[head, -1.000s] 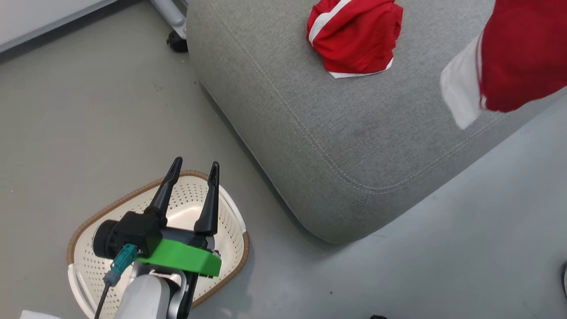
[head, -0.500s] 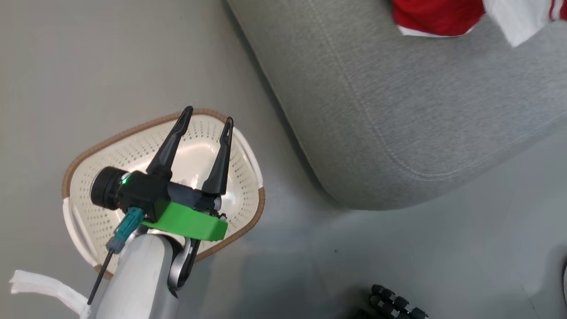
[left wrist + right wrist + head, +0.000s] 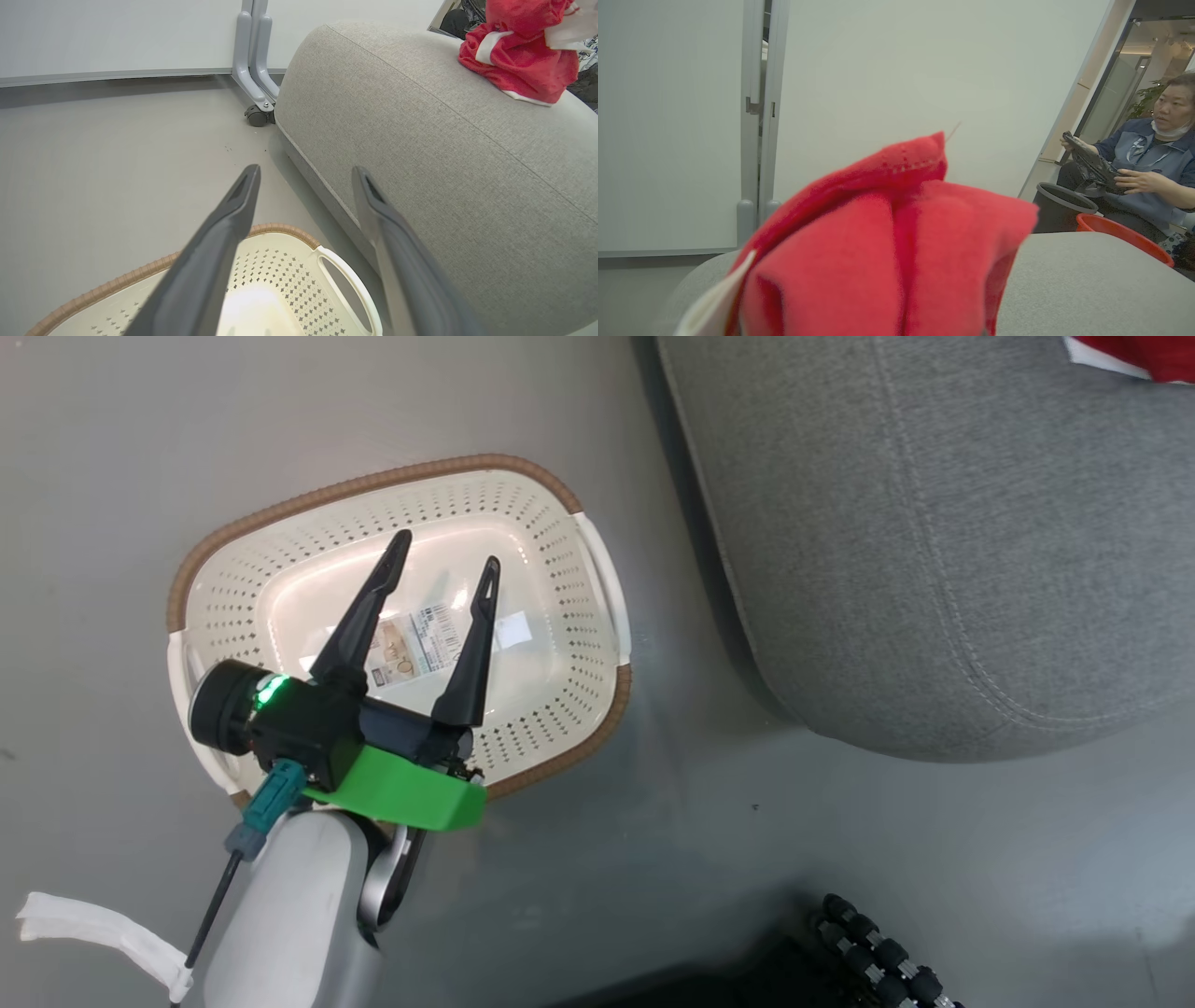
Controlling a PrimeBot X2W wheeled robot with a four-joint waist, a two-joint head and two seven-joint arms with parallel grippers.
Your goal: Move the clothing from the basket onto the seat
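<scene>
Currently, the left end effector (image 3: 448, 549) hangs over the perforated laundry basket (image 3: 373, 483) with its two dark fingers spread wide and nothing between them. The basket stands on the grey floor (image 3: 140, 429), near the rounded corner of the light grey sofa cushion (image 3: 934, 569) but apart from it. A printed label (image 3: 415, 639) lies on the basket's bottom.

In the left wrist view, one red garment (image 3: 518, 56) with white trim lies bunched on top of the cushion. The right end effector is clamped shut on a second red garment (image 3: 887, 242). That garment is bunched directly in front of the right wrist camera (covering the fingers), with the cushion behind it. A sliver of red and white cloth (image 3: 1162, 345) sits at the top right corner of the head view; which garment it belongs to cannot be told.

Compared with one second ago, the head camera has swung and the whole picture has shifted. The basket now appears in full and higher in that view, and the cushion lies further right. The left end effector keeps the same wide spread over the basket. A seated person (image 3: 1148, 172) is beyond the cushion in the right wrist view.
</scene>
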